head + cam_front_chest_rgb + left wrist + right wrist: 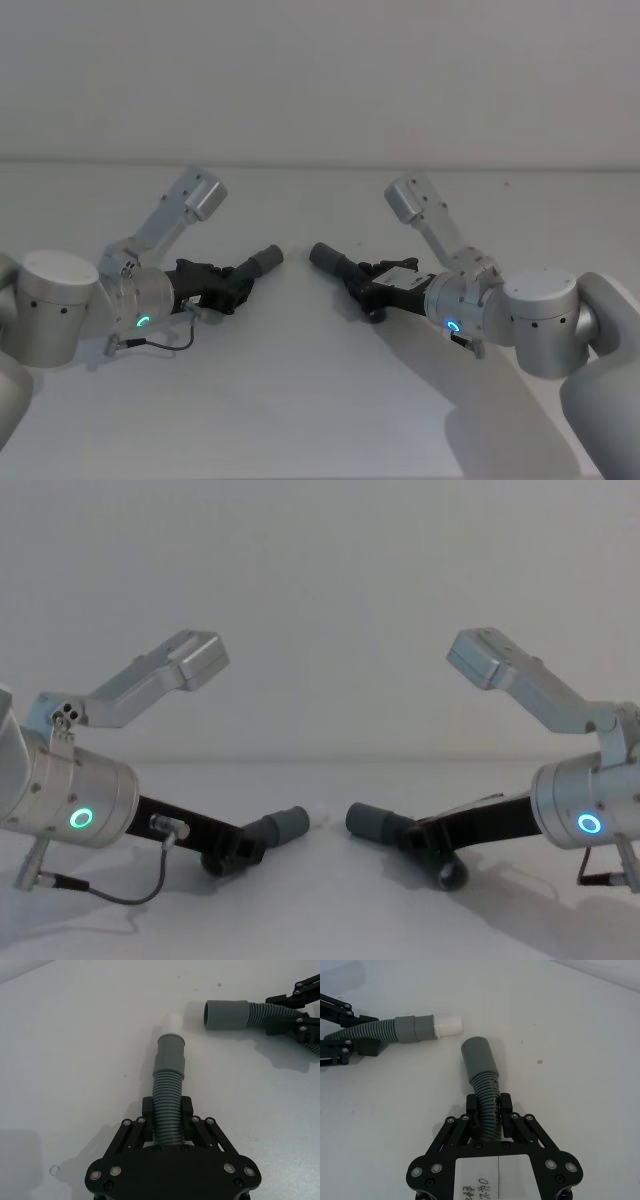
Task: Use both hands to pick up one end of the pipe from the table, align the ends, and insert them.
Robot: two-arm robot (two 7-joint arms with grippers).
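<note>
Held two pipe pieces mid-frame, fingers [146,1110] clamped tight: left piece [169,1067] in left gripper [167,1110], right piece [481,1065] in right gripper [489,1107].

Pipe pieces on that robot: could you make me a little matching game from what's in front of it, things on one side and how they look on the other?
Things
1. left pipe piece, in the left gripper
2. right pipe piece, in the right gripper
3. ring light on the left wrist
4. table

Looks
A. glowing green-blue
B. plain white, under both arms
C. ends in a white tip
D. ends in an open grey cuff

Pairs: 1-C, 2-D, 3-A, 4-B
</note>
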